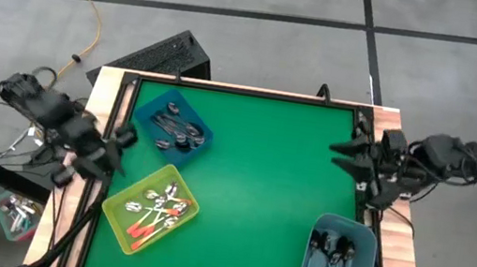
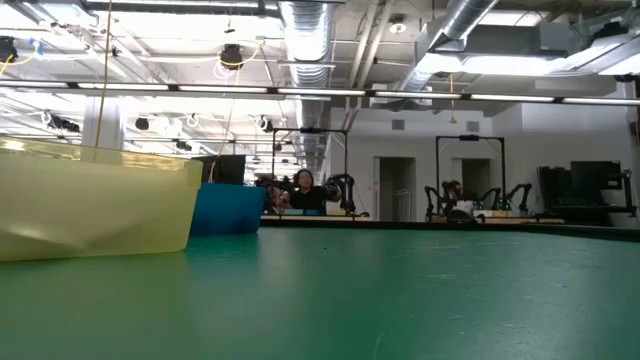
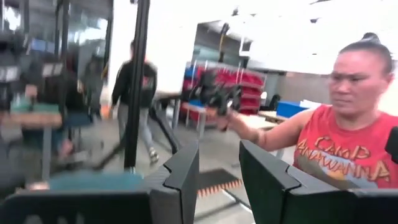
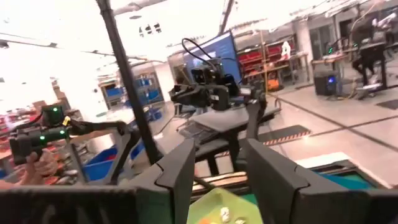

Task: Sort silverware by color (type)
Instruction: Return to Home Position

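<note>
The left claw (image 1: 120, 149) hangs at the table's (image 1: 259, 184) left edge and the right claw (image 1: 342, 157) at its right edge, both released and empty. Dark grey spoons (image 1: 177, 129) lie in the dark blue bin (image 1: 150, 107) far left. Orange-handled spoons (image 1: 153, 216) fill the yellow-green bin (image 1: 115, 216) near left, and blue-handled spoons (image 1: 332, 257) the light blue bin (image 1: 366, 266) near right.

Three bins (image 1: 150, 104) (image 1: 116, 218) (image 1: 311, 260) of spoons (image 1: 175, 127), two arms (image 1: 51, 109) (image 1: 432, 159), one table (image 1: 266, 171)
</note>
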Available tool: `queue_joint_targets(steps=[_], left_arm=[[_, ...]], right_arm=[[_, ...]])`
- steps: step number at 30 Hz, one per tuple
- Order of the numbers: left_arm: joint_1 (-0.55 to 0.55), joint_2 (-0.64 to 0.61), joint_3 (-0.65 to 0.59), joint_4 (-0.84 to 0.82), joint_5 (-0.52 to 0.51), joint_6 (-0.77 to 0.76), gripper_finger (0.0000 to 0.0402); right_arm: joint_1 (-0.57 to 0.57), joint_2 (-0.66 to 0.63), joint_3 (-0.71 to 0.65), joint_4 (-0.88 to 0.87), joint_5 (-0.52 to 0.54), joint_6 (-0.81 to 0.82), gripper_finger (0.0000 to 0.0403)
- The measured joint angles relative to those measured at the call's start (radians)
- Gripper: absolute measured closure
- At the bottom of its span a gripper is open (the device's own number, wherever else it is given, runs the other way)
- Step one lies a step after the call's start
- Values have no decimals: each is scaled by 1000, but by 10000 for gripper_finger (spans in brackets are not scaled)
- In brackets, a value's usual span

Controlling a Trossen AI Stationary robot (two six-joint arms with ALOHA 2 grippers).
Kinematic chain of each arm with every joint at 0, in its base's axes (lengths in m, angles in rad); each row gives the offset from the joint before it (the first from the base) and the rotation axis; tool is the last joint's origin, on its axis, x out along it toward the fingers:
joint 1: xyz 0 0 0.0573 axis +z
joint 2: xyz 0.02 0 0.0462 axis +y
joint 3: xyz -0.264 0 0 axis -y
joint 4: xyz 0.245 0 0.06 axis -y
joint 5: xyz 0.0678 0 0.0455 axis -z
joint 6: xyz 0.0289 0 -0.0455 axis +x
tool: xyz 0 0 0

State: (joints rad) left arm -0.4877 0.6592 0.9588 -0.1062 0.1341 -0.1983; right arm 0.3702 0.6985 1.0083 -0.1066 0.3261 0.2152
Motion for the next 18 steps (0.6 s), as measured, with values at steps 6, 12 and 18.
queue_joint_targets(steps=[6,12,18], left_arm=[[39,-200,0,-65,18,58,301],[39,-301,-29,-97,26,53,301],[38,-425,-210,3,17,30,301]], right_arm=[[-266,-52,-80,-3,-242,92,237],[-464,-120,-201,119,-427,148,237],[-534,-244,-363,230,-434,178,237]])
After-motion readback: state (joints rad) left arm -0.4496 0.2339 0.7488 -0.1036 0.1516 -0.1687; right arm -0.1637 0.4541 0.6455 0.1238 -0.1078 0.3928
